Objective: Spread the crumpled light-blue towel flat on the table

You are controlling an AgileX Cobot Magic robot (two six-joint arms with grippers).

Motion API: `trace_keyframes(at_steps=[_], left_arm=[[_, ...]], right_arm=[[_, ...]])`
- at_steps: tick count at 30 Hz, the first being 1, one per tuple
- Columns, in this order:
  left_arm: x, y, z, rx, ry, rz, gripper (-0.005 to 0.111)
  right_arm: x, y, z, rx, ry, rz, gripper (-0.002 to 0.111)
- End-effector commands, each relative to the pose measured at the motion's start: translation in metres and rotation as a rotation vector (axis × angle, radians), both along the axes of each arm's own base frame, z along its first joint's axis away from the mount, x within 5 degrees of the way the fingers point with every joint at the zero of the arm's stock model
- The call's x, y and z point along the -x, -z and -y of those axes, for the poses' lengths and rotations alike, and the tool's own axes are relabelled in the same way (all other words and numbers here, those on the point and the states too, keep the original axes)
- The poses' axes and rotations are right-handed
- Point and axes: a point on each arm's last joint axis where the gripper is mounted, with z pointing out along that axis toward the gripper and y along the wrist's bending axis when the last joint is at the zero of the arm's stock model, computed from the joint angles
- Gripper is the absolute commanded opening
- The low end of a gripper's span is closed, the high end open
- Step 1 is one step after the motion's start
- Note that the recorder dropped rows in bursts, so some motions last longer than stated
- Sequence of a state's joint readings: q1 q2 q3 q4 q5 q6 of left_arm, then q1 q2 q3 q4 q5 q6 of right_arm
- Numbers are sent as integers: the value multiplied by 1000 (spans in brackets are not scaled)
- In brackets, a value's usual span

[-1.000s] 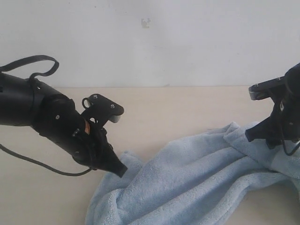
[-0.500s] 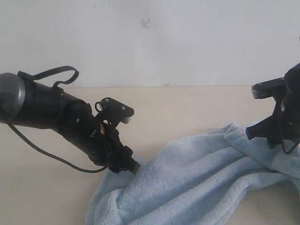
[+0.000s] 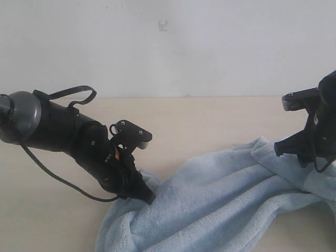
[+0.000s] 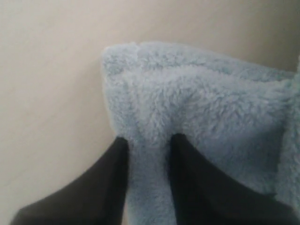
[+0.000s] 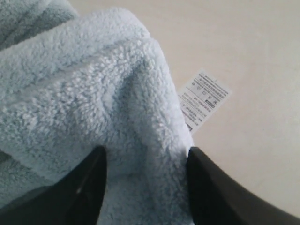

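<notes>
The light-blue towel (image 3: 220, 194) lies crumpled across the beige table (image 3: 210, 121), running from the front left to the right edge. My left gripper (image 3: 147, 197) is down at its left corner. In the left wrist view, the black fingers (image 4: 149, 140) pinch a ridge of the towel (image 4: 201, 93) just behind that corner. My right gripper (image 3: 283, 150) hovers part open over the towel's right end. In the right wrist view, the jaws (image 5: 146, 152) are open over a thick fold of towel (image 5: 84, 84), with the white tag (image 5: 204, 99) hanging beside it.
A white wall (image 3: 168, 47) rises behind the table's far edge. The left arm's black cable (image 3: 52, 178) droops over the table on the left. Bare table shows beyond the towel (image 4: 47, 93) and past the tag (image 5: 243, 37).
The left arm has swung right and down onto the towel's left corner, and its jaws now sit around a fold there. The right gripper and its end of the towel have not moved.
</notes>
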State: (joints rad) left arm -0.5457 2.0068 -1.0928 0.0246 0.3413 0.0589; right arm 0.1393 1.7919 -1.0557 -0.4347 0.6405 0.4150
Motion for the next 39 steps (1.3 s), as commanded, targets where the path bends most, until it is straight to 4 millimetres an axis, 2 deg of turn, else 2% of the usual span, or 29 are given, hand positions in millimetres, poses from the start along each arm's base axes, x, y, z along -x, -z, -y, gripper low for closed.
trace_keyframes(at_steps=[1,4,5,7,9,11,15,20,24,27,30,32,34,36,39], left_arm=[[1,0,-2,-42,54,-14,4],[-2,-8,-5,-93,65,-8,4],[-4,-14,-11,-159,38,-1,4],[-8,-22,-29,-356,-19,52,4],[-11,-29,-57,-621,-132,130,4],[-10,-27,-76,-731,-182,171,4],[-13,-22,-91,-717,-202,151,4],[-20,-27,-91,-699,-226,186,4],[-29,-41,-89,-694,-288,221,4],[-34,-59,-89,-685,-368,242,4],[-34,-73,-88,-673,-373,238,4],[-32,-77,-85,-650,-345,201,4],[-32,-79,-83,-642,-307,183,4],[-32,-79,-83,-642,-303,181,4],[-31,-79,-84,-646,-308,176,4]], right_arm=[[1,-1,0,3,1,-8,50],[1,-1,0,3,0,-8,50],[1,-1,1,15,-7,-9,50],[1,-1,3,47,-21,-18,50],[1,-2,7,93,-25,-23,50],[2,-3,11,128,-14,-24,50],[1,-7,19,218,39,3,50],[-2,-7,17,192,39,37,50],[-6,-8,18,147,58,85,50],[-9,-8,33,94,140,133,50],[-10,-7,55,9,255,164,50],[-10,-6,65,-62,272,165,43],[-10,-4,62,-144,220,142,25],[-11,-3,53,-204,128,119,0],[-11,-3,42,-297,72,112,1]])
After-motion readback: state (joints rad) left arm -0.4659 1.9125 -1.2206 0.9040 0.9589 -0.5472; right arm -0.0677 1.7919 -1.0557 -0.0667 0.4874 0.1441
